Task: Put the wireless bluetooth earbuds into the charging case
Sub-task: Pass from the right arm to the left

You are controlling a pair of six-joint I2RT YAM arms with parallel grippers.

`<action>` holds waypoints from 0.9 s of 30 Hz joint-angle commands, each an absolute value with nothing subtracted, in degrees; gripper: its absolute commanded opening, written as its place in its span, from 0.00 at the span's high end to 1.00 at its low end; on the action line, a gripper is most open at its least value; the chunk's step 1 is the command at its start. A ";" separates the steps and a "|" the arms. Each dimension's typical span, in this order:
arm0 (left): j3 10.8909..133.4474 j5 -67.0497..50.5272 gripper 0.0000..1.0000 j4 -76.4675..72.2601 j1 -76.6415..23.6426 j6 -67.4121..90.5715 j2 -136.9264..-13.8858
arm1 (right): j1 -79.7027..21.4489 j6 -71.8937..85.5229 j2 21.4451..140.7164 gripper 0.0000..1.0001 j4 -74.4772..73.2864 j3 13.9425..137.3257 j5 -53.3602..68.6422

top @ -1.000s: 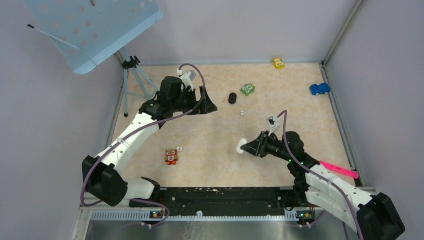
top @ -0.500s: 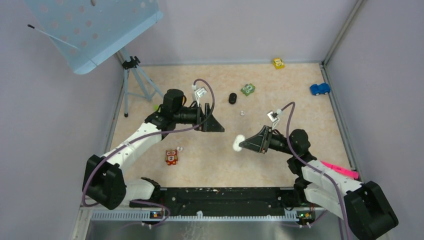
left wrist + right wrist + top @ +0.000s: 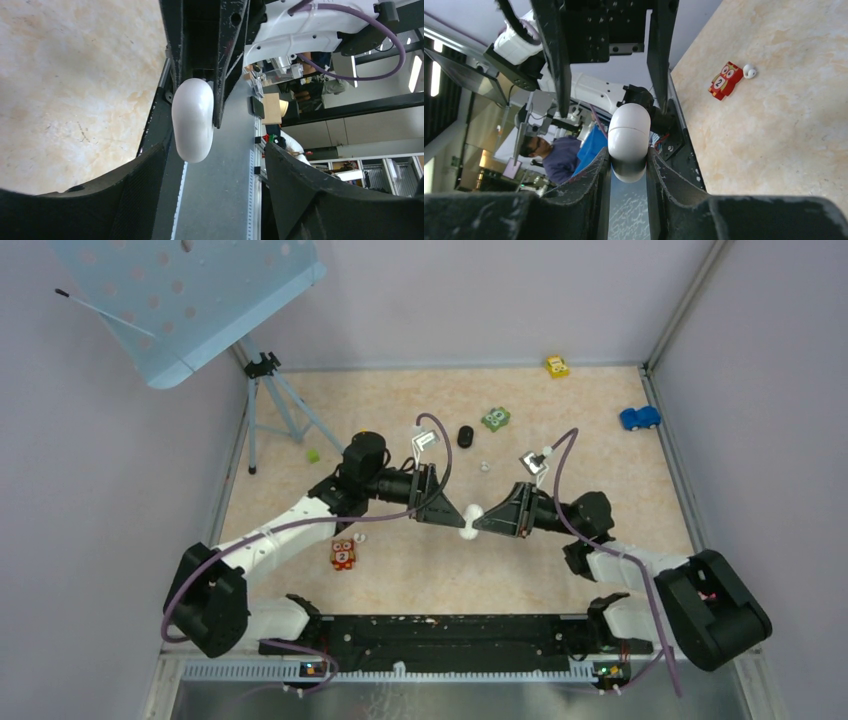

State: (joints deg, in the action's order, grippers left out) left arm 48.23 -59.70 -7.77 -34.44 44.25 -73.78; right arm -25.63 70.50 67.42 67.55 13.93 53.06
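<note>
The white charging case hangs closed above the middle of the table, and my right gripper is shut on it. In the right wrist view the case is pinched between both fingers of that gripper. My left gripper faces it from the left, open. In the left wrist view the case sits just ahead of the wide-spread left gripper, closer to its left finger and not touching either. One white earbud lies beside a red owl block. Another white earbud lies farther back.
A small black oval piece and a green block lie behind the grippers. A yellow toy and a blue car sit at the back right. A green ball rests by the tripod on the left.
Both arms swung toward each other. The right one carried the case up and left. The left one came right until its tips meet the case, and its jaws narrowed slightly.
</note>
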 commanded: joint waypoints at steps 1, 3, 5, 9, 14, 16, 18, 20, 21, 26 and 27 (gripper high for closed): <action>45.52 -59.31 0.26 -15.93 -35.84 48.14 -73.80 | -25.18 76.77 72.10 1.00 84.16 17.28 55.14; 44.78 -59.39 0.29 -17.47 -35.96 49.24 -73.89 | -25.15 78.20 73.87 1.00 86.72 17.75 55.25; 44.70 -59.28 0.32 -18.02 -35.96 49.64 -74.14 | -25.19 79.00 75.26 1.00 88.15 18.08 55.36; 44.66 -59.10 0.40 -20.27 -36.32 51.18 -75.18 | -25.20 80.74 76.51 1.00 90.73 18.44 55.61; 44.63 -58.69 0.53 -25.29 -36.78 54.80 -76.34 | -25.14 81.72 77.27 1.00 92.16 18.22 56.81; 44.65 -58.76 0.61 -26.66 -36.87 56.05 -76.76 | -25.16 81.74 77.35 1.00 92.37 17.75 56.74; 44.91 -59.43 0.73 -28.47 -36.91 57.26 -76.73 | -25.14 81.57 77.35 1.00 92.35 17.27 56.61; 45.38 -59.59 0.85 -28.40 -37.09 57.48 -76.39 | -25.14 81.00 77.23 1.00 91.63 16.71 56.48; 45.61 -59.58 0.91 -28.06 -37.11 57.48 -76.24 | -25.14 80.57 77.18 0.96 90.83 16.37 56.20; 46.14 -59.55 1.00 -27.08 -37.16 57.71 -75.70 | -25.14 78.81 75.54 0.57 88.32 13.52 52.41; 46.10 -59.46 1.00 -27.31 -37.16 58.07 -75.53 | -25.16 78.47 75.12 0.51 87.76 13.20 51.86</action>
State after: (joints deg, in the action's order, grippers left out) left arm 44.66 -59.29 -22.87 -36.86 56.82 -76.47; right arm -25.32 81.30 77.06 85.95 15.11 53.98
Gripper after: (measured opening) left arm 0.289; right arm 0.408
